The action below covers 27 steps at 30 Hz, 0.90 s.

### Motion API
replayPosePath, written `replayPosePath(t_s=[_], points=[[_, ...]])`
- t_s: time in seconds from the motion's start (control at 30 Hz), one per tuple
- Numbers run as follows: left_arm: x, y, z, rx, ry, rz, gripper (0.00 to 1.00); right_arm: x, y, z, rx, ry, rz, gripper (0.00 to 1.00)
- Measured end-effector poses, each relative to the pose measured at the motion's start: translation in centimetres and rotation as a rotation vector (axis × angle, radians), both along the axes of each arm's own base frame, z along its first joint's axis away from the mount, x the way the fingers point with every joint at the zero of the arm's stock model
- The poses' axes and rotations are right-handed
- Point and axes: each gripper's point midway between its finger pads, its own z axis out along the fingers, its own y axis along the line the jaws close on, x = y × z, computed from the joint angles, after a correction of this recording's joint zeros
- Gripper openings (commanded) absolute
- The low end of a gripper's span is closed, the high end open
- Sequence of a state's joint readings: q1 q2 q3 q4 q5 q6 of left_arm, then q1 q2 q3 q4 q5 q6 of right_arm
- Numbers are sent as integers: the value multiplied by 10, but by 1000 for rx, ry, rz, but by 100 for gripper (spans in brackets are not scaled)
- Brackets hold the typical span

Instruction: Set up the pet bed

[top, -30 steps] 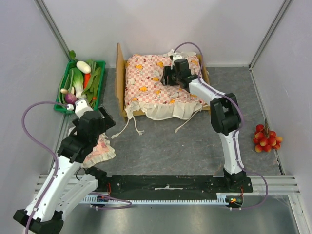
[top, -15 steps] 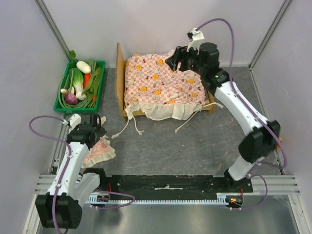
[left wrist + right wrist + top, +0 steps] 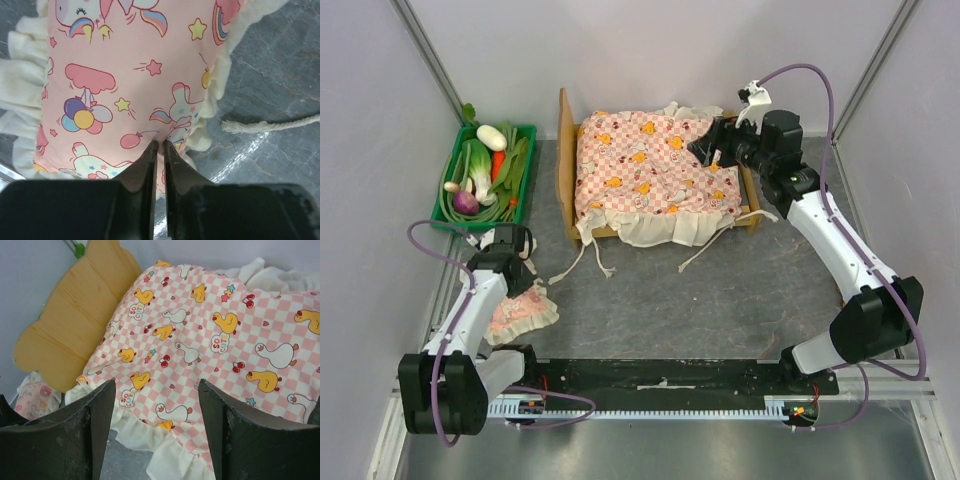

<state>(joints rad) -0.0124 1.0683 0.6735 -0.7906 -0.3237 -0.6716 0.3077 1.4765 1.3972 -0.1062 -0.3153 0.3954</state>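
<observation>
I stand before a grey, marbled surface (image 3: 720,290) that is closed by pale walls (image 3: 640,50) on the left, the far and the right side, so the only open edge is the near one, where the two arms are bolted. The pet bed (image 3: 564,150) stands at the far middle of the surface, close to the back wall. Its curved wooden headboard is upright at the left end and its foot points to the right. The pink-checked mattress (image 3: 650,165) lies on it, its cream frill hangs over the near side, and its ties (image 3: 590,262) trail on the surface. A green tray (image 3: 531,180) of vegetables sits in the far left corner, just beside the headboard, and a bunch of red fruits (image 3: 865,283) lies near the right wall, well apart from the bed. Between the bed and the arm bases there is a wide stretch of grey surface, and the small pink pillow (image 3: 520,312) lies at its left edge. The left tool (image 3: 160,145) is down on this pillow, its jaws almost together and pinching the pink fabric. The right tool (image 3: 155,385) hangs over the foot end of the mattress with its jaws wide apart and has hold of nothing.
</observation>
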Motion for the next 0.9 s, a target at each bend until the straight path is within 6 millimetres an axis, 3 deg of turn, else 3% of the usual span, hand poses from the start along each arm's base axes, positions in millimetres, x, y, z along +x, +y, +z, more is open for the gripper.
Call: replayPosePath(t_s=[0.1,0.13,0.17,0.2,0.27,0.37,0.53,0.63,0.73,0.77,0.83,0.87,0.9], points=[[3,-2,2,-10,-15,-16,7,2,-10,-9,6,29,-11,75],[4,-3,3,-13,-23,-21,10,2,-13,-10,10,35,-14,75],[4,-3,4,-13,-29,-22,37,3,-17,-12,12,40,-19,75],[5,-3,5,-13,-34,-29,52,2,-20,-12,17,44,-22,75],[5,-5,6,-16,-35,-46,72,1,-25,-12,24,47,-25,75],[5,-3,12,-7,-48,-53,86,-2,-30,-10,34,48,-30,75],[13,10,36,44,-129,-12,89,-6,-31,-9,60,59,-16,75],[17,21,27,51,-72,37,84,-9,-29,-12,71,74,-1,75],[15,29,0,27,38,77,75,-11,-27,-16,84,89,12,75],[11,30,-9,18,68,84,57,-11,-28,-17,87,93,13,75],[8,30,-14,6,91,89,30,-11,-28,-19,92,99,15,75],[8,30,-14,2,87,86,2,-11,-29,-20,94,101,16,75],[9,30,-12,1,77,84,2,-11,-29,-20,96,103,18,75]])
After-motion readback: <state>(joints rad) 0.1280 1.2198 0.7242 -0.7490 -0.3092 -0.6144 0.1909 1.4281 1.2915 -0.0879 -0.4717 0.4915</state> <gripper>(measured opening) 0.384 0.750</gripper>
